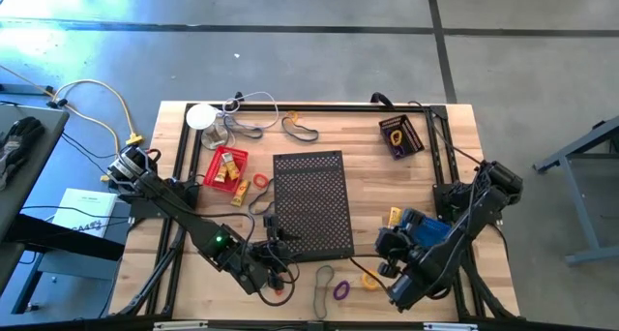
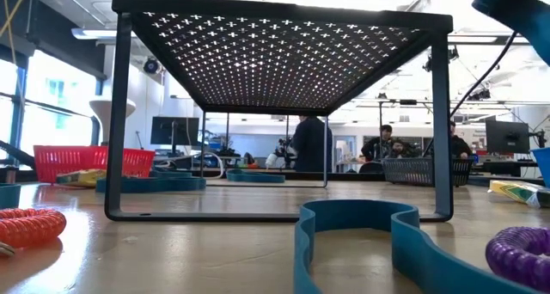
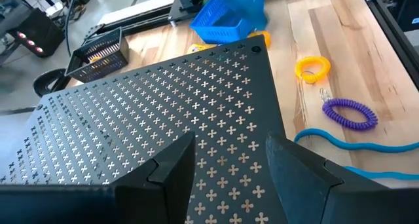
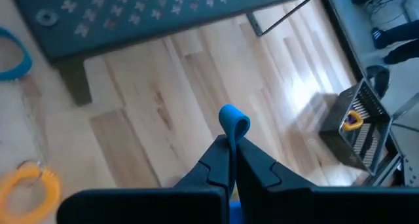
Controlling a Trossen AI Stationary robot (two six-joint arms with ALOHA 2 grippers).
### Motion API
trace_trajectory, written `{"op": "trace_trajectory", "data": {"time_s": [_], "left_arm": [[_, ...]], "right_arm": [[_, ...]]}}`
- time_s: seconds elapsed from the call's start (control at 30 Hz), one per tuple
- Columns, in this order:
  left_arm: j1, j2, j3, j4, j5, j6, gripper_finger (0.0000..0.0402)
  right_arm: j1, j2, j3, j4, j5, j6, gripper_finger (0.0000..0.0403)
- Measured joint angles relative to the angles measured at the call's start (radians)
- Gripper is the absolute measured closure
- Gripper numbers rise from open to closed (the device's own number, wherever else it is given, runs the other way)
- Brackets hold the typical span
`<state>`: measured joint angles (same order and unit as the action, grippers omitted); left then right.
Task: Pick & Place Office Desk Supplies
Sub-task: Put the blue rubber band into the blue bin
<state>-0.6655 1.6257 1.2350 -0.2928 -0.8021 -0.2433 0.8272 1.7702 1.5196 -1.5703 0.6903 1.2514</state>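
A dark perforated shelf [image 1: 309,203] stands on its legs mid-table. Near the front edge lie a purple loop [image 1: 341,290] [image 3: 350,112], a yellow loop [image 1: 371,280] [image 3: 312,68], a red loop [image 2: 26,227] and a thin band [image 1: 324,278] [image 3: 353,142]. My left gripper [image 1: 276,238] [image 3: 229,178] hangs open just over the shelf's near left corner, touching nothing. My right gripper [image 1: 389,258] [image 4: 234,152] is raised above the table to the right of the shelf, shut on a thin blue-looking band [image 4: 234,122]. My right gripper pinches the thin band between its two fingers, coming from above and pointing down. A short bent loop of the band [image 4: 234,119] sticks out past the fingertips. The band is lifted clear of the table. The fingers hide the rest of it.
A red basket [image 1: 225,166] with yellow pieces sits left of the shelf, and a dark basket [image 1: 401,135] [image 4: 360,129] sits at the far right. A blue basket [image 1: 426,226] [image 3: 232,14] is beside my right arm. More bands [image 1: 300,128] and a white disc [image 1: 200,116] lie along the far edge.
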Motion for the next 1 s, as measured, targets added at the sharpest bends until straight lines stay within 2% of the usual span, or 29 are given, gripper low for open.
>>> {"op": "trace_trajectory", "data": {"time_s": [0.13, 0.37, 0.8, 1.0], "left_arm": [[0.0, 0.0, 0.0, 0.0, 0.0, 0.004, 0.0223], [0.0, 0.0, 0.0, 0.0, 0.0, 0.004, 0.0223], [0.011, 0.0, -0.001, -0.033, -0.001, 0.002, 0.0223], [0.031, 0.0, -0.001, -0.037, -0.003, 0.002, 0.0223]], "right_arm": [[-0.01, -0.003, 0.0, 0.0, -0.085, -0.029, 0.04], [-0.038, -0.025, -0.022, 0.001, -0.138, -0.102, 0.04], [-0.033, -0.384, -0.29, -0.002, -0.174, 0.095, 0.04], [-0.034, -0.445, -0.398, -0.001, -0.171, 0.169, 0.04]]}}
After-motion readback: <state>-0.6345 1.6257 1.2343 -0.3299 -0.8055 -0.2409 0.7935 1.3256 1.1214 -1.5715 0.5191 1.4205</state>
